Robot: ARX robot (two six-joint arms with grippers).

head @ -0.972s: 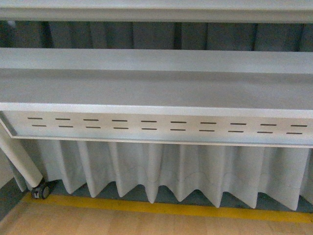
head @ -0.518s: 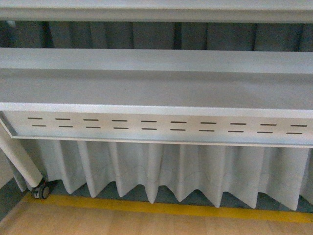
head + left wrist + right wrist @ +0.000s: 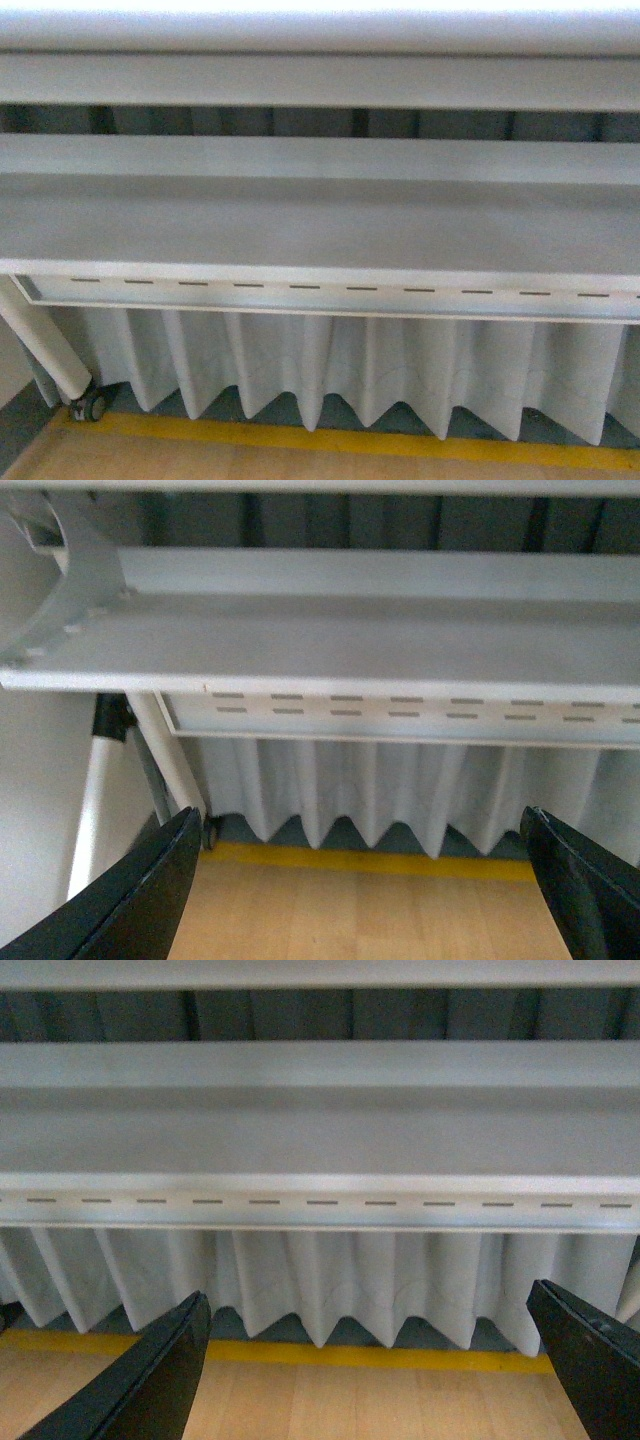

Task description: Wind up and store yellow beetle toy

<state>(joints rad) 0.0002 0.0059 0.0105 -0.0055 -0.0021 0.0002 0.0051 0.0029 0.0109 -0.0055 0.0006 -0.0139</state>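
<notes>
Grey shelf rack [image 3: 320, 220] filled all cams; yellow beetle toy in no view.
I saw L gripper [image 3: 360, 825] & R gripper [image 3: 368, 1300] spread wide, nothing btwn; pleated curtain [image 3: 330, 370], yellow floor stripe [image 3: 330, 440] below rack.

Dim, flat indoor light, soft blur throughout, slight top glare

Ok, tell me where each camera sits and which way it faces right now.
Front view: on the body between the arms, facing a grey slotted rail, pleated curtain and yellow stripe; no arm shows.
Left wrist view: on the left wrist, facing that rail near a white leg; left gripper shows, jaws wide apart.
Right wrist view: on the right wrist, facing the rail squarely; right gripper shows, jaws wide apart.
Shared: all three show rail, curtain and stripe.
</notes>
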